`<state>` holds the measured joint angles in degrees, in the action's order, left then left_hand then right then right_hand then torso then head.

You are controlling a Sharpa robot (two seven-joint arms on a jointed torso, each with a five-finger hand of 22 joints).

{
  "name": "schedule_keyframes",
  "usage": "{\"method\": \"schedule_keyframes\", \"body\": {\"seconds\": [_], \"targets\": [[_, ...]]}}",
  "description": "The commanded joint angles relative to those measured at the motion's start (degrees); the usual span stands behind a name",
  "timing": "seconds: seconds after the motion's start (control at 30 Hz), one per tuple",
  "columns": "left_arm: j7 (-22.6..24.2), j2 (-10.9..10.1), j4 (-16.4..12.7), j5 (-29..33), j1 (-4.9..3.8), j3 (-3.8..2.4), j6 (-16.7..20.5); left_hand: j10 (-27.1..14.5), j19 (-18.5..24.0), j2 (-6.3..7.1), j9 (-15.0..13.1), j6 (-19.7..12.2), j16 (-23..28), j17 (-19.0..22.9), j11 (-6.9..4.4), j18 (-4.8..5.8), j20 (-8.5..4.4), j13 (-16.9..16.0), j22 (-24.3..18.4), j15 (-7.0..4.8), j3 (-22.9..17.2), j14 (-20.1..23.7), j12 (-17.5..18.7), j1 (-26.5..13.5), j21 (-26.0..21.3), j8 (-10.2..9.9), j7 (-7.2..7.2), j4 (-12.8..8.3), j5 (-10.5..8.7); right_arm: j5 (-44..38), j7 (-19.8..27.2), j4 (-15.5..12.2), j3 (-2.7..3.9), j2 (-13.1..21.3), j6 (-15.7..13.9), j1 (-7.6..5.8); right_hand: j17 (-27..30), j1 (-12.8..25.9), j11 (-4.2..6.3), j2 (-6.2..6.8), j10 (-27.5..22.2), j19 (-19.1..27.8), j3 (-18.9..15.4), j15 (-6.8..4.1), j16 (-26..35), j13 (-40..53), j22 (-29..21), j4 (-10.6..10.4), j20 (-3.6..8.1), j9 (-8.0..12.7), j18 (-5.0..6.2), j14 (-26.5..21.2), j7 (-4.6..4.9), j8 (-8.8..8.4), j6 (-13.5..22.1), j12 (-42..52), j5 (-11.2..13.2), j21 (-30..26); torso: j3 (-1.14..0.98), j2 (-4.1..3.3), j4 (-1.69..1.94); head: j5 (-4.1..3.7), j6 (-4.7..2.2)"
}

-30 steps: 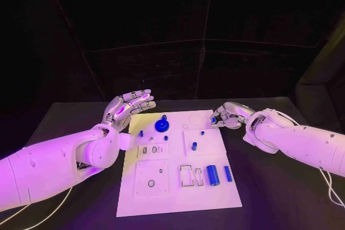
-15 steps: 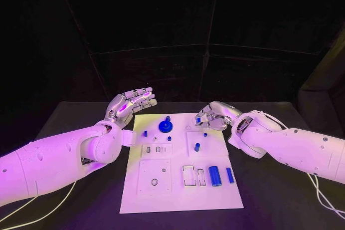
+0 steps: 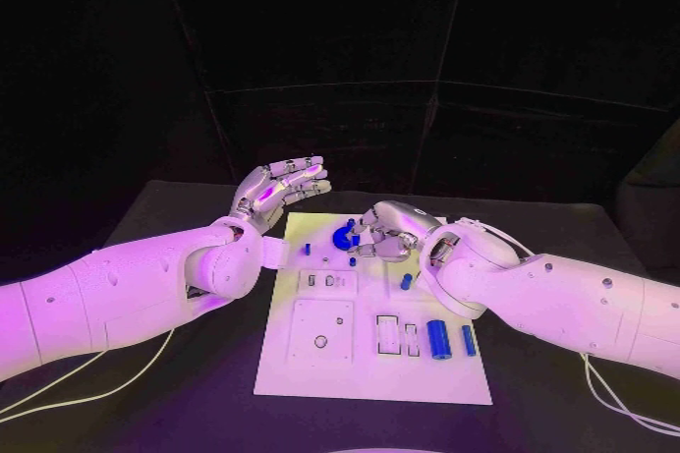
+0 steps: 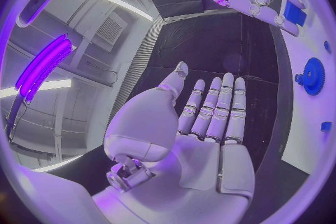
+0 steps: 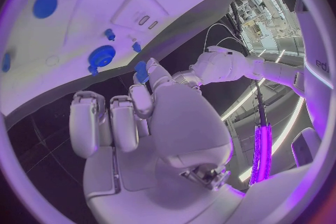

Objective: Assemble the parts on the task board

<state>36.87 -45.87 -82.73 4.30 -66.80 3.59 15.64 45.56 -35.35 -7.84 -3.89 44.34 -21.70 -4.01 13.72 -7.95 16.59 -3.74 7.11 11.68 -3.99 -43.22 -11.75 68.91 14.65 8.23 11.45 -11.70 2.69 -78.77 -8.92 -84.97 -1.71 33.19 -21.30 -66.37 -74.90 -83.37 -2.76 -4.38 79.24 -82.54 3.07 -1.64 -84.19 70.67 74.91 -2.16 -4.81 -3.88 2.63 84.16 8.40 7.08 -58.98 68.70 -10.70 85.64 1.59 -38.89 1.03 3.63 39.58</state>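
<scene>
The white task board (image 3: pixel 326 369) lies in the middle of the black table. A blue gear (image 3: pixel 342 239) stands on its far part, also seen as the gear (image 5: pixel 101 56) and the gear (image 4: pixel 313 75) in the wrist views. My right hand (image 3: pixel 387 231) hovers over the board's far end, right beside the gear, and pinches a small blue part (image 5: pixel 141 71) between thumb and fingers. My left hand (image 3: pixel 284 185) is raised off the board's far left corner, its fingers (image 4: pixel 217 106) straight and apart, holding nothing.
A thick blue cylinder (image 3: pixel 439 339) and a slim blue pin (image 3: pixel 468 340) lie on the board's near right beside two slots (image 3: pixel 387 335). A short blue peg (image 3: pixel 407 281) and a small blue piece (image 3: pixel 307 248) stand mid-board. A cable (image 3: pixel 85 394) trails on the table's left.
My right hand has carried the small blue part leftward along the board's far end, from the far right corner to beside the gear. The left hand stays raised and open.
</scene>
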Motion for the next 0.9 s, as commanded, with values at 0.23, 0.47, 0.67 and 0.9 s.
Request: {"method": "schedule_keyframes", "body": {"seconds": [0.23, 0.47, 0.67, 0.9], "targets": [[0.2, 0.3, 0.0, -0.6, -0.22, -0.06, -0.5, -0.4, -0.5, -0.48, 0.1, -0.1, -0.3, 0.1, 0.1, -0.84, -0.05, 0.1, -0.1, 0.07, 0.1, 0.3, -0.3, 0.0, 0.2, 0.2, 5.28, -0.4, 0.15, -3.8, -6.6, 1.3, -0.15, -3.1, 1.3, 2.29, -3.2, 0.1, 0.78, 0.4, 0.7, -0.2, 0.5, -0.34, 0.2, 0.3, 4.9, 0.0, 0.29, -0.1, -0.29, 3.4, -1.39, -0.15, -1.8, -0.2, -0.1, 0.2, -0.08, -0.1, 0.05, 0.66, 0.52], [0.2, 0.4, 0.0, -0.6, -0.24, -0.06, -0.4, -0.4, -0.5, -0.49, 0.1, -0.1, -0.3, 0.1, 0.1, -0.84, -0.05, 0.1, -0.1, 0.07, 0.1, 0.3, -0.3, 0.0, 0.2, 0.2, 5.28, -0.4, 0.15, -4.7, -7.1, 2.8, -0.18, -4.9, 1.7, 3.7, -3.2, 0.1, 0.77, 0.41, 0.7, -0.2, 0.5, -0.33, 0.2, 0.3, 4.9, 0.0, 0.29, -0.1, -0.29, 3.4, -1.38, -0.16, -1.8, -0.2, 0.0, 0.2, -0.17, -0.15, -0.01, 0.95, 0.95], [0.2, 0.5, -0.1, -0.6, -0.24, -0.07, -0.5, -0.4, -0.5, -0.5, 0.1, -0.1, -0.3, 0.1, 0.1, -0.84, -0.05, 0.1, -0.1, 0.07, 0.1, 0.3, -0.3, 0.0, 0.2, 0.2, 5.28, -0.4, 0.15, -5.5, -7.0, 3.9, -0.19, -5.8, 2.0, 4.35, -3.2, 0.1, 0.77, 0.41, 0.7, -0.2, 0.5, -0.33, 0.2, 0.3, 4.9, 0.0, 0.29, -0.1, -0.29, 3.4, -1.38, -0.16, -1.8, -0.2, 0.0, 0.2, -0.14, -0.15, 0.07, 0.75, 1.28], [0.2, 0.5, -0.2, -0.6, -0.25, -0.07, -0.5, -0.4, -0.5, -0.5, 0.1, -0.1, -0.3, 0.1, 0.1, -0.84, -0.05, 0.1, -0.1, 0.07, 0.1, 0.3, -0.3, 0.0, 0.2, 0.2, 5.28, -0.4, 0.15, -6.2, -7.2, 4.6, -0.19, -6.5, 2.1, 4.69, -3.1, 0.3, 0.76, 0.43, 0.6, -0.2, 0.6, -0.32, 0.3, 0.2, 4.9, 0.0, 0.28, -0.1, -0.29, 3.4, -1.38, -0.17, -1.9, -0.4, 0.1, 0.2, -0.16, -0.11, -0.06, 0.81, 1.53]]}}
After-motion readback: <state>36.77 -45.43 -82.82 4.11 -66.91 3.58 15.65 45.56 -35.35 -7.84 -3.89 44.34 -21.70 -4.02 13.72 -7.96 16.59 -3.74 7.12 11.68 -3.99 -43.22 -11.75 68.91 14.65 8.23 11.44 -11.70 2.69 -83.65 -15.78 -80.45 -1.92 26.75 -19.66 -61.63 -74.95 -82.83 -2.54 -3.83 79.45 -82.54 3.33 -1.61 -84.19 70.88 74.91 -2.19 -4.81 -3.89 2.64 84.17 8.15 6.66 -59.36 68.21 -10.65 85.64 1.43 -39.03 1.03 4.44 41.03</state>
